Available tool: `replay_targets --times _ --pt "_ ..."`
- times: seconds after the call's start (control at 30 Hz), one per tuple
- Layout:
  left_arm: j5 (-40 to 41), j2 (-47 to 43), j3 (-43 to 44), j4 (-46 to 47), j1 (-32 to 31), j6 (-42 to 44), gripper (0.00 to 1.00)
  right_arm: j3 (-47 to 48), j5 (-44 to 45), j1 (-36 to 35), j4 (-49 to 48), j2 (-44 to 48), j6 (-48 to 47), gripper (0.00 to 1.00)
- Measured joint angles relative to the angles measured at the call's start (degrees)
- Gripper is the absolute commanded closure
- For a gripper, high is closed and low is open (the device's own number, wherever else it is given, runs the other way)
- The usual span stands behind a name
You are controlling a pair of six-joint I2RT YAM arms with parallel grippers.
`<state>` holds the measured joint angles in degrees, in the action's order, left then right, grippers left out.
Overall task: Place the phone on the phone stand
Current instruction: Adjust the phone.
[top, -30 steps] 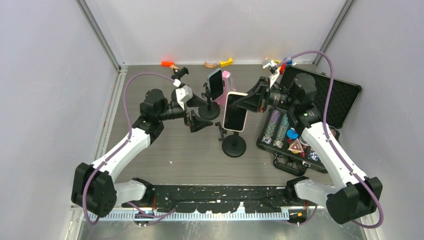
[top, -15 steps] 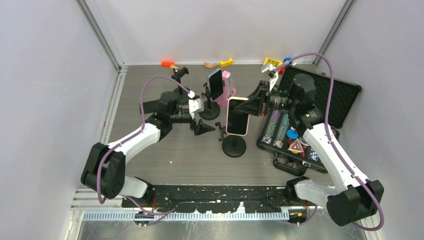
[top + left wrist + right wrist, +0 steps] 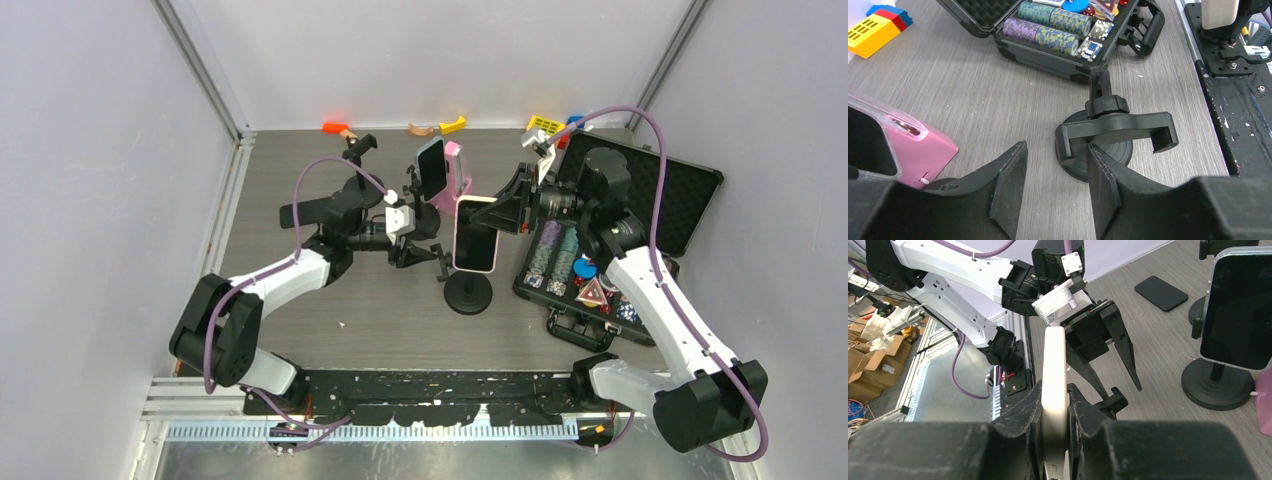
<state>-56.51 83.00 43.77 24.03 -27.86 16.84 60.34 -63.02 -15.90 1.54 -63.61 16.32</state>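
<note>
The phone [image 3: 474,235], white-edged with a dark screen, hangs upright just above the empty black phone stand [image 3: 467,290]. My right gripper [image 3: 503,212] is shut on it. In the right wrist view the phone [image 3: 1054,375] shows edge-on, pinched between both fingers. My left gripper [image 3: 415,252] is low over the table, just left of the stand. The left wrist view shows its jaws [image 3: 1055,147] partly open and empty, the tips right at the left end of the stand's clamp [image 3: 1115,130]. The stand's round base [image 3: 1108,160] lies behind them.
A second stand holds a dark phone [image 3: 432,168], with a pink phone [image 3: 458,170] holder behind it. An open black case of poker chips [image 3: 585,262] sits right of the stand. Small coloured toys [image 3: 440,127] line the back wall. A small black stand [image 3: 360,148] is at the back left.
My left arm has come down toward the empty stand, and its jaws have narrowed from wide open. The right arm with the phone has shifted only slightly.
</note>
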Motion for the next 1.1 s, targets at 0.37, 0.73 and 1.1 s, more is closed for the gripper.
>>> replay_targets --times 0.37,0.73,1.1 --pt "0.0 0.0 -1.0 2.8 -0.1 -1.1 0.66 0.0 0.0 0.0 0.3 0.0 -0.2 1.00" --pt "3.7 -0.8 -3.3 6.6 -0.6 -5.9 1.00 0.0 0.2 0.0 0.3 -0.1 -0.6 1.00" --pt "16.0 -11.2 -4.3 -5.9 -2.4 -9.0 1.00 0.2 0.5 -2.5 -0.8 -3.9 -2.4 1.00"
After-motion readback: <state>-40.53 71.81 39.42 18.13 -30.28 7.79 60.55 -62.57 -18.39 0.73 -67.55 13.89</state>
